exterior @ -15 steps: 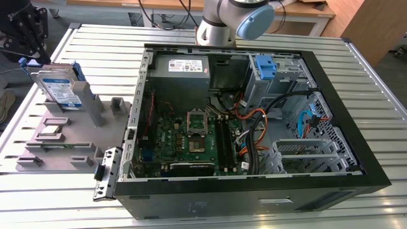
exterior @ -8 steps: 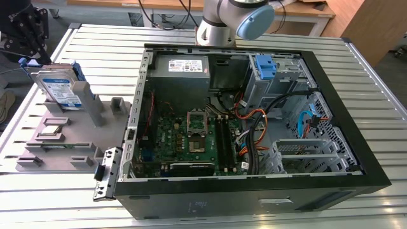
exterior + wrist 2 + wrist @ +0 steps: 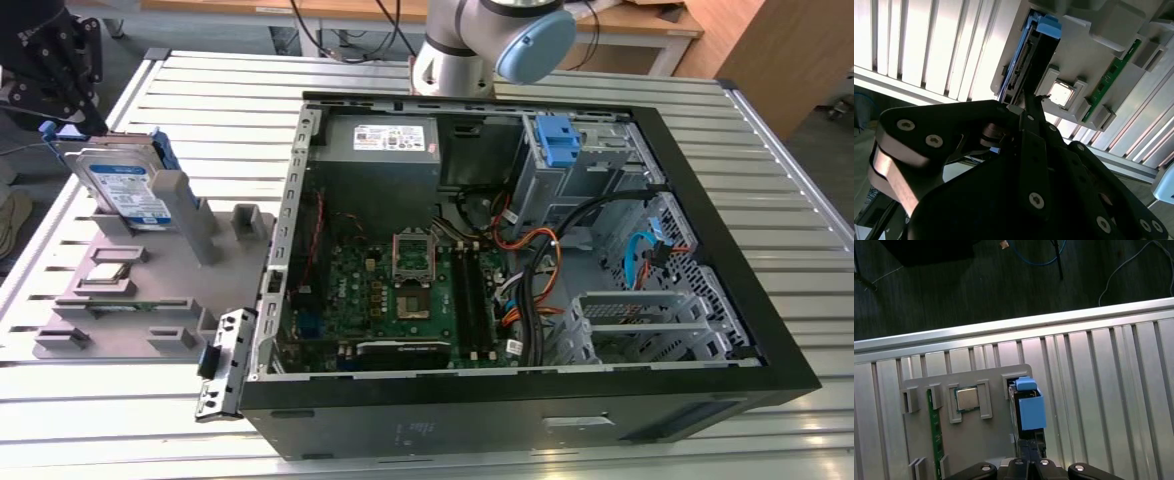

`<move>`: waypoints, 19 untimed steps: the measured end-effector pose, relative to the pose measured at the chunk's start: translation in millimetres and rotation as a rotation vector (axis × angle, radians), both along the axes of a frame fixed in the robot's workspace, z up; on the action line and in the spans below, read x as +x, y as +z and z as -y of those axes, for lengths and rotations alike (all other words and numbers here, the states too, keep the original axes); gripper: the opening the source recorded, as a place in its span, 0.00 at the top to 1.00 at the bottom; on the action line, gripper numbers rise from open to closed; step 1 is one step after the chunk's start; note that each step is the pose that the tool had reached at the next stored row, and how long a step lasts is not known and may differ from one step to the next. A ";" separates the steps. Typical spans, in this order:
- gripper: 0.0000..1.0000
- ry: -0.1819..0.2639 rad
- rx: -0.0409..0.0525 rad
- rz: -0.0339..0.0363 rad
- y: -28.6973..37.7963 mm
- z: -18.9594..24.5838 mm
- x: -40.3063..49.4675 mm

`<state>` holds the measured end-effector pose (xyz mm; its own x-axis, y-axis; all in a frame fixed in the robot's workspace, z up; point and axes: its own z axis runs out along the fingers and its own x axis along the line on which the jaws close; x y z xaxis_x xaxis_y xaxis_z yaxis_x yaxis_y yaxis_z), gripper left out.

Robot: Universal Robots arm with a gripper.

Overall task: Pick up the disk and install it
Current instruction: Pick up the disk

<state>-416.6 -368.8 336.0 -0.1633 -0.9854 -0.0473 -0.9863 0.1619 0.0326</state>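
Observation:
The disk [image 3: 127, 185] stands on edge in a grey fixture [image 3: 147, 290] at the exterior view's left. Its white-and-blue label faces the camera and a blue caddy frames it. My gripper [image 3: 67, 100] hangs just above and behind the disk's top edge, apart from it. In the first wrist view the disk [image 3: 1026, 405] shows edge-on, with my gripper [image 3: 1029, 462] shut just short of its near end and nothing between the fingers. In the second wrist view the shut gripper [image 3: 1027, 97] points at the disk's connector edge [image 3: 1026, 60].
An open computer case [image 3: 747, 300] lies on the slatted metal table [image 3: 200, 90], with a drive bay and a blue bracket [image 3: 557, 135] at its far corner. The fixture also holds a processor chip [image 3: 967, 398] and a green memory stick [image 3: 936, 440]. The arm's base [image 3: 461, 50] stands behind the case.

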 end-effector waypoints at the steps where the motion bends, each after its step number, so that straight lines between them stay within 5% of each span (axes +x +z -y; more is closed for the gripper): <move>1: 0.89 0.000 0.0000 -0.0001 0.0 0.0 0.0; 4: 0.71 0.000 0.0000 -0.0001 0.0 0.0 0.0; 11: 0.47 0.000 0.0000 0.0000 -0.2 0.0 0.0; 19: 0.47 0.019 -0.0001 0.0093 -3.2 0.0 0.0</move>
